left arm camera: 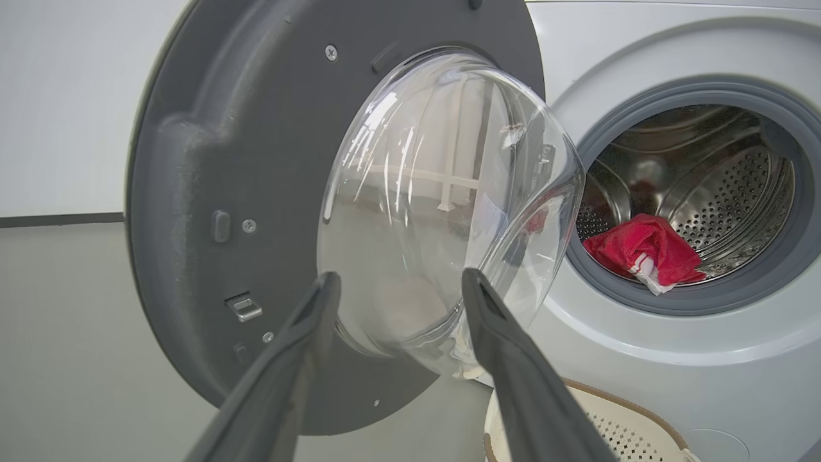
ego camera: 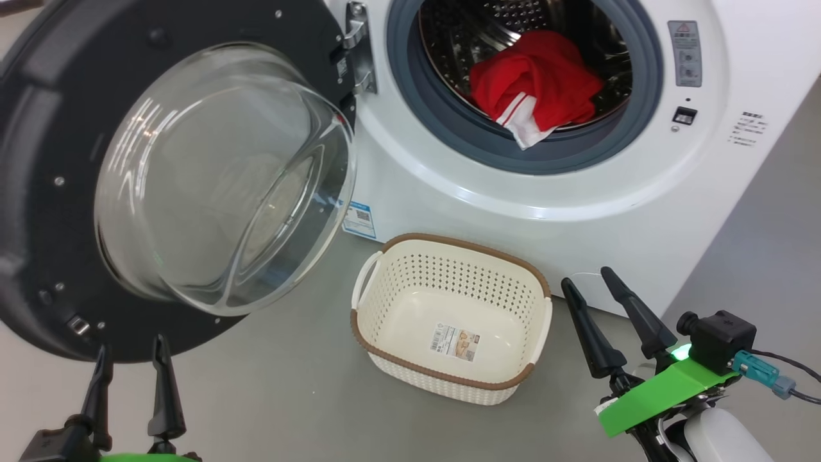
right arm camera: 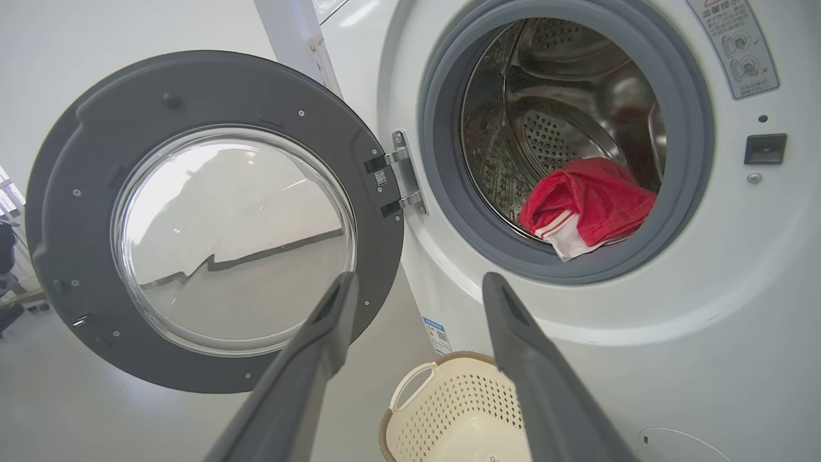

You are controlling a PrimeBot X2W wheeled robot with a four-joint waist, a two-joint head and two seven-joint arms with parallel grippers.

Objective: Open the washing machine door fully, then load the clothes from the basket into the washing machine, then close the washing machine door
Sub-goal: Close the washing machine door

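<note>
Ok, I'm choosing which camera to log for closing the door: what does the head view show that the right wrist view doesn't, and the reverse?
Head view adds: the open left gripper and the whole basket, holding just its label sticker. Right wrist view adds: the upper rim of the washing machine door. Both: the clothes in the drum, the door hinge, the open right gripper.
</note>
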